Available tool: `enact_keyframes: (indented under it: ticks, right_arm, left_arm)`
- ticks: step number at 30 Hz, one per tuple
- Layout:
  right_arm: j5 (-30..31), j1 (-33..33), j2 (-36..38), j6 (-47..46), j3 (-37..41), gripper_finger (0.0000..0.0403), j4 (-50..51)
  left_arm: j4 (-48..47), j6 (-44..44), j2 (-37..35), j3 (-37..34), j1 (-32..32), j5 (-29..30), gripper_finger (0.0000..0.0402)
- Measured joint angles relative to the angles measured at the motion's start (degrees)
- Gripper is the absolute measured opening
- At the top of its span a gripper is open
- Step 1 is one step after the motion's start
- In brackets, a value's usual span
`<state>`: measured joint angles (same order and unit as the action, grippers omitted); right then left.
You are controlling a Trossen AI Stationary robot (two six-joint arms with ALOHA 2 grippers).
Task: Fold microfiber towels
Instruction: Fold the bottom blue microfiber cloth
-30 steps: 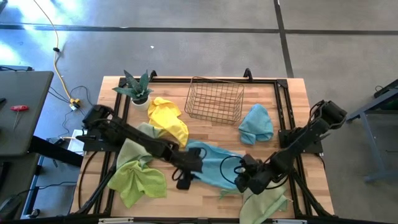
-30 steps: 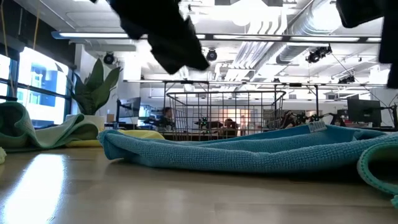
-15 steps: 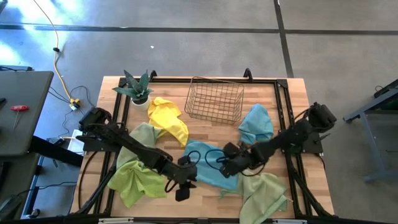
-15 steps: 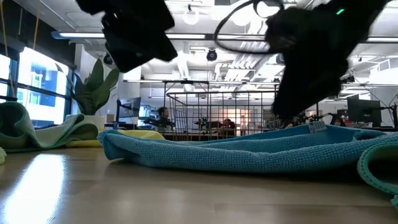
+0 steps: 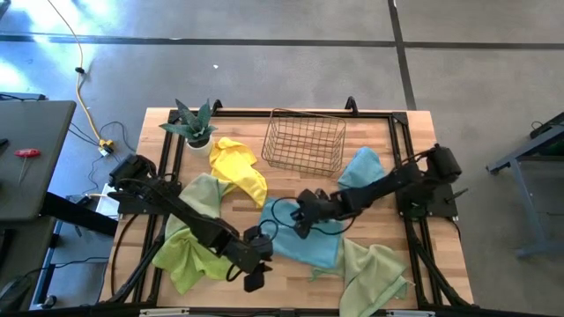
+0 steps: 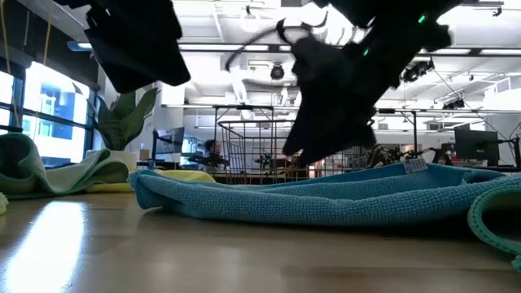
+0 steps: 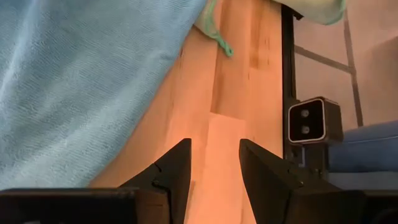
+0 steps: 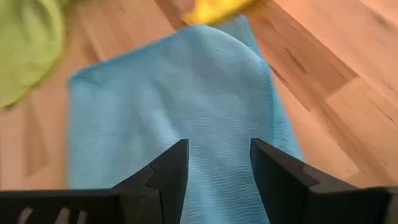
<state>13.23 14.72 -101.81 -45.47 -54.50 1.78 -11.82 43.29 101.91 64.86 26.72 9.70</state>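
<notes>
both claws parted and empty: right claw (image 5: 304,211) over blue towel (image 5: 308,239), left claw (image 5: 254,273) beside its edge.

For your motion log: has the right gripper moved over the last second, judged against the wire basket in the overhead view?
Yes. The right gripper has swept from the table's front right in over the blue towel, ending nearer the wire basket.

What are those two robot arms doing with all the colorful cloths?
They are folding microfiber towels on a wooden table. The right pincer hangs open over the far edge of the blue towel spread in the middle, holding nothing. The left pincer waits open over bare wood near the front edge, beside that towel. Other towels lie crumpled around: a yellow towel, a lime green towel, a sage green towel and a second blue towel. The wire basket looks empty.
</notes>
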Motion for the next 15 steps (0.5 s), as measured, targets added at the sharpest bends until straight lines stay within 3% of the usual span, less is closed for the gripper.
enact_keyframes:
  ticks: [8,15]
  right_arm:
    - [-3.23,-1.26,-5.38,2.09,0.03,0.0165,-5.01]
    - [2.09,-3.88,-7.07,6.51,0.02,0.0165,-7.11]
  left_arm:
    - [-1.99,0.26,0.02,0.00,0.00,-1.01,0.0126]
    - [-2.69,0.17,0.04,0.00,0.00,-1.53,0.0126]
